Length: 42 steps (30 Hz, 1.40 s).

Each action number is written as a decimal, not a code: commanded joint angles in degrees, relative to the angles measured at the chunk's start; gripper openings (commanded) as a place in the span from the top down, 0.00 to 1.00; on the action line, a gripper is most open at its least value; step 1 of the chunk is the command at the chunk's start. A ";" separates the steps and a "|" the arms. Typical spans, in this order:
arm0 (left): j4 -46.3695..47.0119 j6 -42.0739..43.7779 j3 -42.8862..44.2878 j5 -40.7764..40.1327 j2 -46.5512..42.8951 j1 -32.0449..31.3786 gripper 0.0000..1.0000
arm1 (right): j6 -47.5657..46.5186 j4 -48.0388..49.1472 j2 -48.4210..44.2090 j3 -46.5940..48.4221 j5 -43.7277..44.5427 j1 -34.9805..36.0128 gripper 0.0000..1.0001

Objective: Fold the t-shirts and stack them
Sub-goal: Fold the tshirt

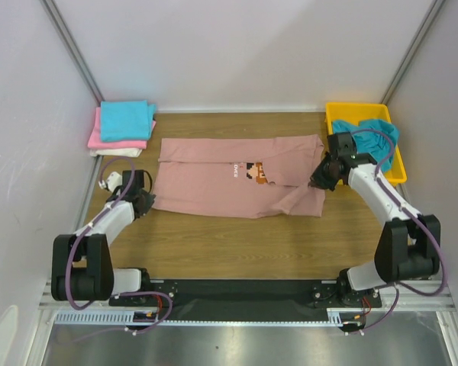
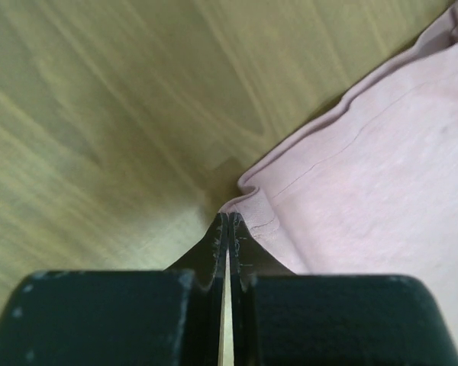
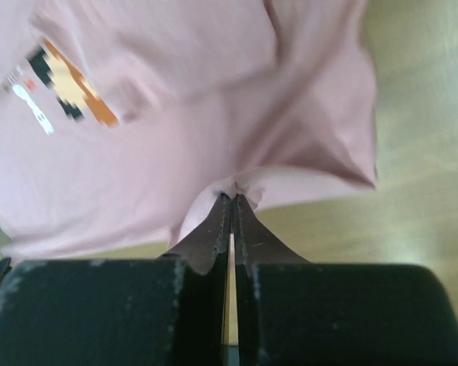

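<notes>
Currently — yellow tray [image 1: 349,111] | holds teal t-shirt [image 1: 370,123] | dusty-pink t-shirt [image 1: 214,179] beside it

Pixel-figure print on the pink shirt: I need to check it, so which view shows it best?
Top external: the print lies whole and sharp on the dusty-pink shirt. Right wrist shows it blurred, at the edge; left wrist shows only plain shirt hem.

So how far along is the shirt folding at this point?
Done: three folded shirts stacked at the far left, teal on top. In hand: the dusty-pink shirt lies spread out, left gripper and right gripper each pinching an edge. Left: folding it, plus the crumpled teal shirt in the yellow tray.
</notes>
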 commanded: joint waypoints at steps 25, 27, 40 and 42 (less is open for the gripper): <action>-4.44 -8.80 28.26 -8.33 25.62 -3.30 1.00 | -9.22 9.90 27.43 30.50 -9.18 -7.39 1.00; -4.71 -8.62 30.29 -8.42 27.11 -3.30 0.99 | -9.40 10.08 28.49 32.78 -10.32 -7.74 1.00; -5.58 -8.44 37.93 -9.57 32.91 -2.95 1.00 | -10.01 12.19 32.54 36.48 -11.47 -7.92 1.00; -5.85 -8.27 39.25 -9.39 33.62 -2.86 1.00 | -9.57 12.19 33.76 37.53 -11.64 -8.09 1.00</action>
